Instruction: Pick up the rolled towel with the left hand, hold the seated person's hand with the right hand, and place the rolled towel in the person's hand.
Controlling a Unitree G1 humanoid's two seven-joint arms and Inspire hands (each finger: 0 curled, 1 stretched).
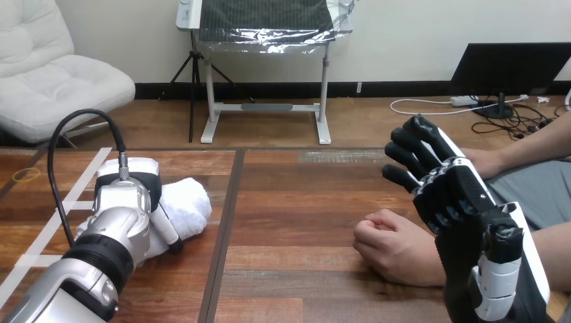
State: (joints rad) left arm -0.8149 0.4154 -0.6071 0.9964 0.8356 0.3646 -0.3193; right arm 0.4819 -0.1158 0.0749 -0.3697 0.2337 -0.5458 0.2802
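Observation:
The white rolled towel (190,204) lies on the wooden table at the left. My left hand (126,195) sits on top of it, with the thumb (167,231) curled down over its near side, so most of the roll is hidden. At the right, my right hand (452,187) is raised with its fingers nearly straight and holding nothing. The person's hand (392,245) rests on the table as a loose fist, just left of and below my right hand. I cannot tell whether the two touch.
The person's other forearm (518,153) reaches in from the right edge behind my right hand. White tape lines (50,229) and a small yellow ring (27,175) mark the table's left part. A dark seam (225,229) runs down the tabletop between towel and fist.

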